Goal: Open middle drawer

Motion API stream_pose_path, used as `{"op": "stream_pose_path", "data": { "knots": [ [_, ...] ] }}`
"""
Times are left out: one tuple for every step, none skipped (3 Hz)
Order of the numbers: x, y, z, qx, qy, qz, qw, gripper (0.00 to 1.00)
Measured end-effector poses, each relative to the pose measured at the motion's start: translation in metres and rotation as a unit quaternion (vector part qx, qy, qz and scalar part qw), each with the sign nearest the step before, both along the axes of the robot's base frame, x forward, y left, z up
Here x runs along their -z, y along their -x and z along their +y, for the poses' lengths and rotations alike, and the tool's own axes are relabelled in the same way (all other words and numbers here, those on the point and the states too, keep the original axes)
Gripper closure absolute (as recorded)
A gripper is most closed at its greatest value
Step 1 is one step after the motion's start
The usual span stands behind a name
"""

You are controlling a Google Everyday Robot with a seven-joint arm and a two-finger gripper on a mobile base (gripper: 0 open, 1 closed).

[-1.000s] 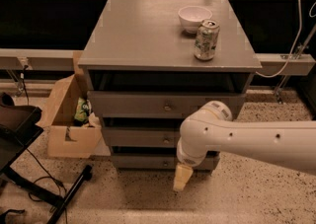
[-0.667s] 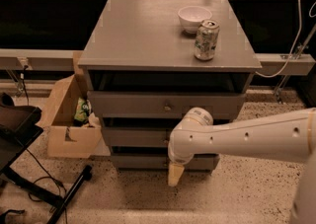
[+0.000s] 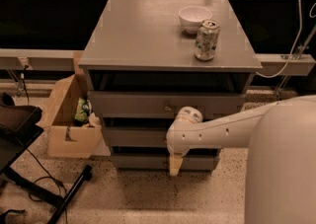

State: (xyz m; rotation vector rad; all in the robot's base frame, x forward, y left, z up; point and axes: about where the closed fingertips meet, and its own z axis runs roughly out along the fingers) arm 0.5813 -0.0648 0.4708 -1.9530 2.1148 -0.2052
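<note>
Item: middle drawer (image 3: 131, 137) — second of three grey fronts in the cabinet (image 3: 148, 35), below the uppermost drawer (image 3: 128, 103) and above the lowest drawer (image 3: 140, 161).

Condition: front appears flush with its neighbours, so judged not yet opened. Its centre, where a knob would sit, is hidden behind the robot arm (image 3: 217, 128).

Orientation: long axis runs side to side across the view, level with the floor. The flat face points outward toward the camera; travel would be straight out along that same line.

Gripper (image 3: 174, 164): hangs at the end of the arm's wrist, tip pointing down at the floor, in front of the lowest drawer and just below the middle one. It is not on any knob. Whether it is released or clenched cannot be told.

Step in hand: the approach — arm brought across the cabinet front, grasp not yet made.

Next move, as judged: lift the gripper to the middle front's height, turn it to face the front, and centre it on the knob before closing. The pull should then be square to the face; a skewed pull could bind the drawer in the frame. Care is needed not to take the lowest knob, which lies nearer.

Also present: bowl (image 3: 194, 18) and can (image 3: 206, 39) on the cabinet top, cardboard box (image 3: 69, 124) on the floor beside it.
</note>
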Motion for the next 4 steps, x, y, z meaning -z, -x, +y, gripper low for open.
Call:
{"op": "stream_pose_path", "data": {
  "knots": [
    [0.001, -0.032, -0.016, 0.024, 0.003, -0.014, 0.9996, 0.00],
    [0.004, -0.056, -0.030, 0.055, -0.002, -0.020, 0.9983, 0.00],
    [0.015, -0.066, -0.039, 0.075, -0.003, -0.019, 0.9970, 0.00],
    [0.023, -0.070, -0.045, 0.086, 0.001, -0.018, 0.9961, 0.00]
  ]
}}
